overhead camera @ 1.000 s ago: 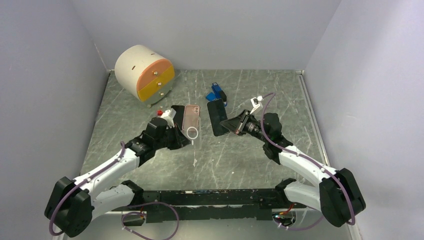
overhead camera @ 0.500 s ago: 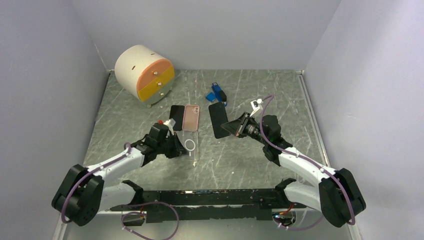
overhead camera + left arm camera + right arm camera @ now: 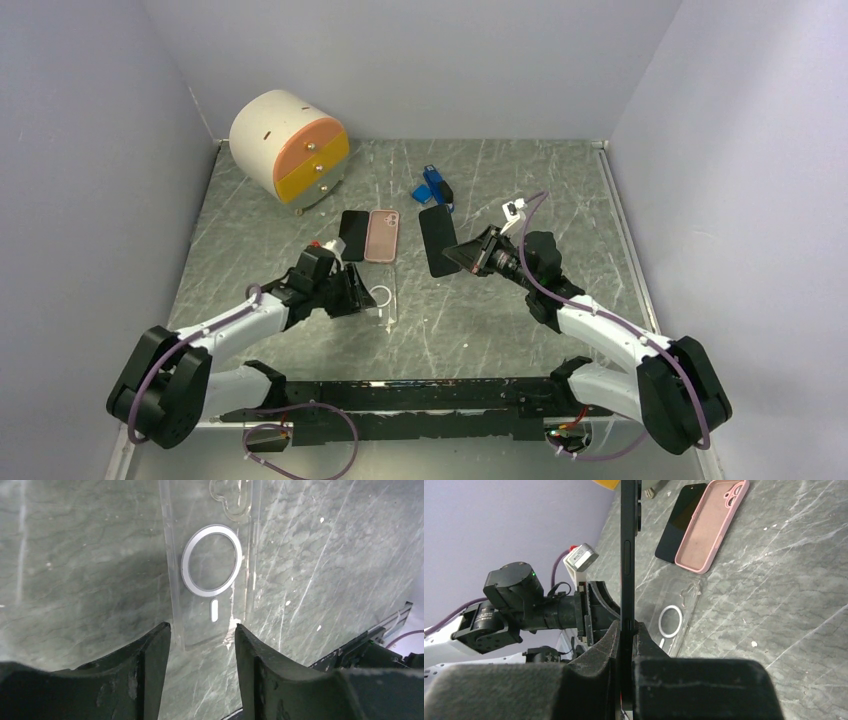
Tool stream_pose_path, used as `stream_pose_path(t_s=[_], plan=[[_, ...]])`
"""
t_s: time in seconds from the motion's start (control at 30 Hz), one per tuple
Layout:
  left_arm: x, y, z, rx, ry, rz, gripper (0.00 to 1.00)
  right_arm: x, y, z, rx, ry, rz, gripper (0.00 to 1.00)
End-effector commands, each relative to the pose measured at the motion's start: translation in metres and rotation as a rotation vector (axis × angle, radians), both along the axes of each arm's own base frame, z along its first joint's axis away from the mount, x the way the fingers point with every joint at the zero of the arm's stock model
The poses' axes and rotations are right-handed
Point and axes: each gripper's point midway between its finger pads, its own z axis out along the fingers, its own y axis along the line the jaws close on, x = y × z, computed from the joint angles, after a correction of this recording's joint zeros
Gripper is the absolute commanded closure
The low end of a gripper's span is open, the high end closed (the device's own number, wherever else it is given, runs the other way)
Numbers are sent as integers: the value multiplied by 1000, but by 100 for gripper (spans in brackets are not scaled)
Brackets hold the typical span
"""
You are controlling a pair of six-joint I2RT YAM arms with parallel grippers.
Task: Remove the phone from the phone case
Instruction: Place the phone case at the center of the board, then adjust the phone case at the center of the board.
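- Since my left pincer (image 3: 201, 628) stands released astride the clear case (image 3: 210, 570), I should back straight off.
- My right pincer (image 3: 626, 627) grasps the phone (image 3: 628, 545) broad side up; I should lower it flat.

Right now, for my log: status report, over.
Left gripper open over clear case on table. Right gripper shut on phone, out of case. Nothing in the way.

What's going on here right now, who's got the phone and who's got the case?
The right gripper is shut on the slim black phone, holding it roughly flat above the grey-green marbled table. The clear plastic phone case with a white ring lies flat and empty on the table; the left gripper sits open at its end, not gripping it. So the phone is out.
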Motion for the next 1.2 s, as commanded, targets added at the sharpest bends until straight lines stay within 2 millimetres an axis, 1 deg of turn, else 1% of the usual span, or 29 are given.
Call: stream_pose_path(t_s=[0.0,0.1,0.3,0.57,0.7,0.83,0.9,1.03,1.17], plan=[[7,20,4,101,-52,40,45,6,4,37,71,-131,4,100],[12,27,3,153,-65,56,46,6,5,37,79,-130,11,100],[18,27,-5,187,-63,43,52,4,7,36,96,-121,25,100],[22,23,-1,213,-91,21,56,5,7,35,88,-120,22,100],[22,20,-3,278,-97,0,57,5,9,33,94,-114,31,100],[25,23,-6,385,-110,-6,60,5,9,33,96,-113,33,100],[25,24,-7,412,-114,-9,61,5,8,33,91,-113,32,100],[24,19,-8,430,-119,-31,65,5,8,34,86,-118,27,100],[24,14,-11,448,-115,-47,72,6,9,33,87,-113,30,100]])
